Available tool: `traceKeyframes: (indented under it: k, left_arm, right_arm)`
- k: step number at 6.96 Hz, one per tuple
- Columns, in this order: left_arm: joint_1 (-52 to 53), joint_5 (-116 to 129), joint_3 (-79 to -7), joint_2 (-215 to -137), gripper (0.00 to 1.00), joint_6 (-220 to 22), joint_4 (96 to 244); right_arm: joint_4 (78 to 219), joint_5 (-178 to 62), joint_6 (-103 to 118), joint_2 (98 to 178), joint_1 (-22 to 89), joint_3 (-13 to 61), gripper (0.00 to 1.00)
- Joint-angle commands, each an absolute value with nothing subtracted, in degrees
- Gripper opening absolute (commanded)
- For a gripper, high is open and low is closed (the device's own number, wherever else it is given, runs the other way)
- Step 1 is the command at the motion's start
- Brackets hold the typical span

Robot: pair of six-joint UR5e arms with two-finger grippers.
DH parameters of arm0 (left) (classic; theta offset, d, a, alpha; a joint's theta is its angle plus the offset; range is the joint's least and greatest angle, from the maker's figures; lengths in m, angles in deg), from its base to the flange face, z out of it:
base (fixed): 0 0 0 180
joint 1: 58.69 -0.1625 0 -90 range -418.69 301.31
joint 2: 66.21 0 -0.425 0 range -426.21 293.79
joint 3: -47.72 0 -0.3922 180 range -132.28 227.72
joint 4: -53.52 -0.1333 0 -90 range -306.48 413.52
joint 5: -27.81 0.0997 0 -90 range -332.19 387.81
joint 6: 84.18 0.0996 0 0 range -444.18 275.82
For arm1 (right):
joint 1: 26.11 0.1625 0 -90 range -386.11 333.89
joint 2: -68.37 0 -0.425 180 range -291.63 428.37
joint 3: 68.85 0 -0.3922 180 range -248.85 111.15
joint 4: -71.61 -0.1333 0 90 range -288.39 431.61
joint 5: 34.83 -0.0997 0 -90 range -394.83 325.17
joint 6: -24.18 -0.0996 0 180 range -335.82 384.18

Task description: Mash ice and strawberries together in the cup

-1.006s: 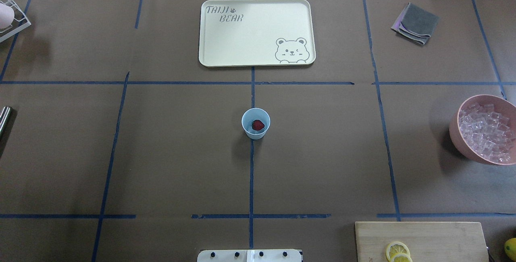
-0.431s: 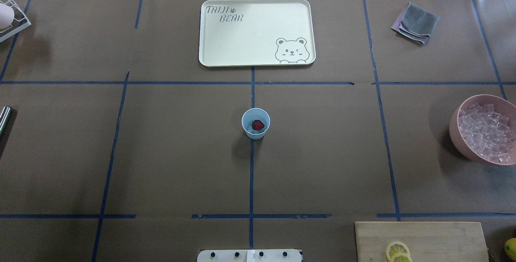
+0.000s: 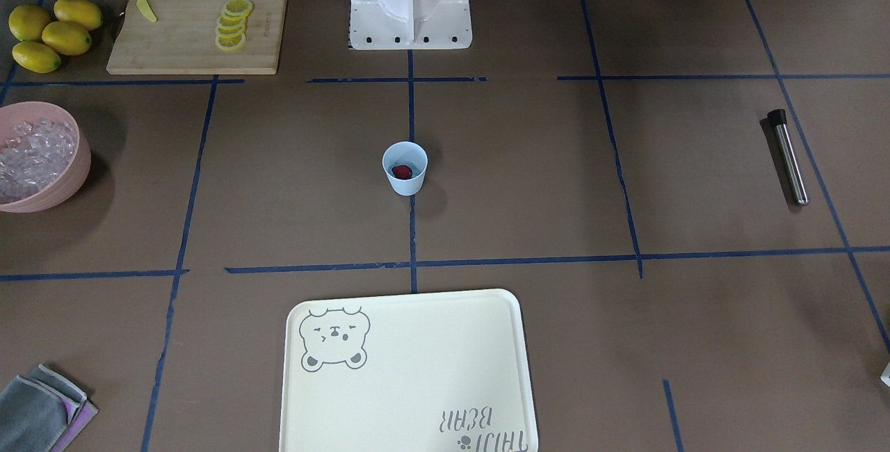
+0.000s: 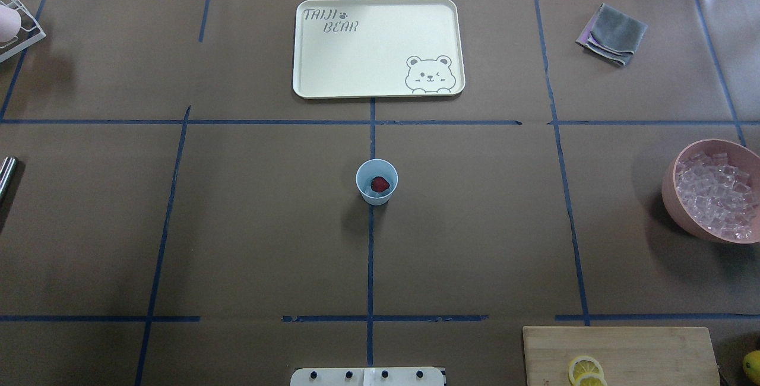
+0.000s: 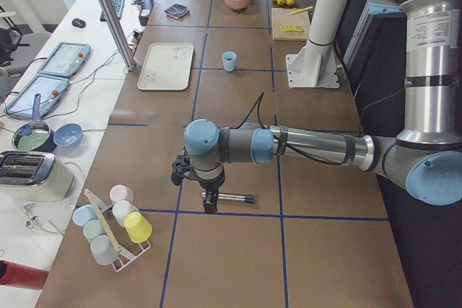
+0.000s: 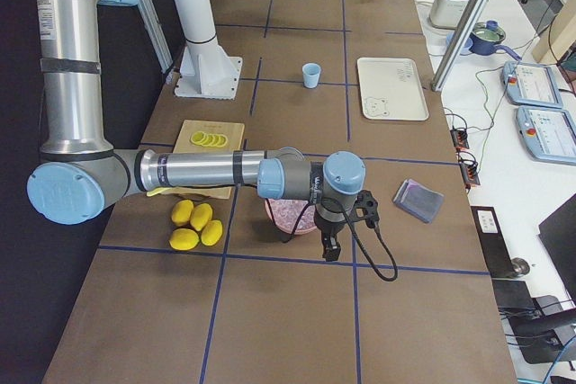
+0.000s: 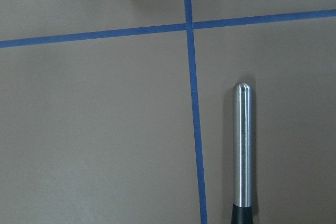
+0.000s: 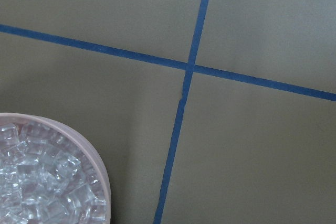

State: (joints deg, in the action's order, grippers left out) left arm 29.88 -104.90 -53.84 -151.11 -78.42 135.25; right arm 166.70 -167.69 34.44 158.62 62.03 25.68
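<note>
The pale blue cup (image 4: 376, 181) stands upright at the table's middle, also in the front view (image 3: 405, 168). One red strawberry (image 4: 380, 184) lies inside it. Clear ice cubes (image 4: 715, 193) fill a pink bowl (image 4: 674, 196) at the right edge; they also show in the right wrist view (image 8: 42, 182). My left gripper (image 5: 209, 203) hangs well above a steel muddler (image 5: 234, 197) at the far left. My right gripper (image 6: 330, 247) hangs beside the pink bowl (image 6: 279, 215). Both show only in side views, so I cannot tell if they are open or shut.
The muddler (image 3: 788, 156) has a black end and shows at the lower right of the left wrist view (image 7: 241, 150). A cream bear tray (image 4: 309, 47) lies beyond the cup. A cutting board (image 3: 195, 49) bears lemon slices (image 3: 233, 23); whole lemons (image 3: 52, 31) lie beside it. A grey cloth (image 4: 611, 34) is at the far right.
</note>
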Motion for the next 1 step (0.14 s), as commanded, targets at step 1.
traceKeyframes:
  k: [1]
  left_arm:
    - [29.8,-104.9,-54.0,-151.1,1.0,-78.4,135.3]
  right_arm:
    - [166.7,-167.7,34.3,158.5,62.0,25.7,1.0]
